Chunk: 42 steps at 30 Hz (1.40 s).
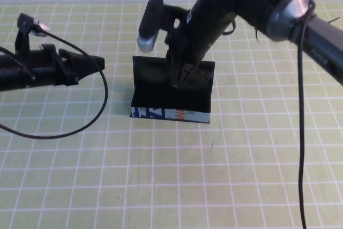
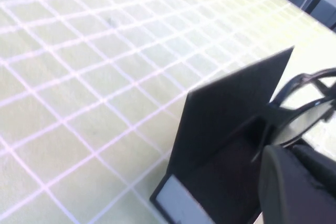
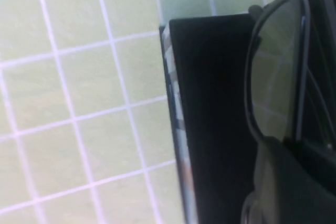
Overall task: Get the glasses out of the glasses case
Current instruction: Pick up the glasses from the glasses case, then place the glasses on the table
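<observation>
The right gripper (image 1: 182, 79) is above the open glasses case (image 1: 170, 112) at mid-counter (image 1: 161, 175), jaws pinched on the glasses (image 3: 273, 93) lifted out of it. Light, stiff and smooth-lensed, the frame looks best held by its rim. The left gripper (image 1: 91, 65) hangs well to the left with its jaws together.

The right gripper (image 1: 182, 79) is above the open glasses case (image 1: 170, 112), and its fingertips are lost against the black interior. The glasses (image 3: 273, 82) run off the right wrist view's edge — only one lens and part of the frame show. The left gripper (image 1: 86, 65) — its arm is cut by the high view's left edge.
</observation>
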Each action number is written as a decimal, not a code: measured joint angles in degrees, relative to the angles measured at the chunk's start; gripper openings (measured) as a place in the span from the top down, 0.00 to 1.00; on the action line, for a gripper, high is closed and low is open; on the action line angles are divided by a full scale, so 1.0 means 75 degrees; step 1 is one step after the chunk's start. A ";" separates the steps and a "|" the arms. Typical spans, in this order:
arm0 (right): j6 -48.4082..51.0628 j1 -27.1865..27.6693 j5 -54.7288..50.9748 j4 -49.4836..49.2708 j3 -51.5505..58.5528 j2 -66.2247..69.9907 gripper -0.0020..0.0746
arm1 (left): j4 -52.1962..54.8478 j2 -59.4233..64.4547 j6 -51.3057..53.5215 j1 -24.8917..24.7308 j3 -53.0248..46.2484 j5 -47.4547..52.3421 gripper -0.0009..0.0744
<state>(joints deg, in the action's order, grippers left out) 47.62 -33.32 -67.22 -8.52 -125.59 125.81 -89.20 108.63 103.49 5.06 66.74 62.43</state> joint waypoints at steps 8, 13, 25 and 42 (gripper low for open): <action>-0.2392 0.0000 -0.0547 0.0811 -0.0325 -0.0993 0.97 | 0.0000 -0.0691 -0.0326 0.0000 0.0000 0.0030 0.99; -0.3774 0.0391 -0.0584 0.1195 0.0024 -0.2018 0.97 | 0.0037 -0.1042 -0.0585 0.0000 -0.0012 0.0049 0.99; -0.5566 0.2533 0.1400 0.0440 0.5422 -0.4625 0.97 | 0.0370 -0.1397 -0.0926 -0.1181 -0.0012 -0.0273 0.99; -0.5694 0.2548 0.4083 -0.1193 0.7107 -0.2668 0.96 | 0.2079 -0.1931 -0.3100 -0.2273 -0.0012 -0.0745 0.99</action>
<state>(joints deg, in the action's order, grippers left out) 4.92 -14.21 -36.60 -17.47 -72.29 105.80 -73.61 94.15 80.24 -11.99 66.65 56.84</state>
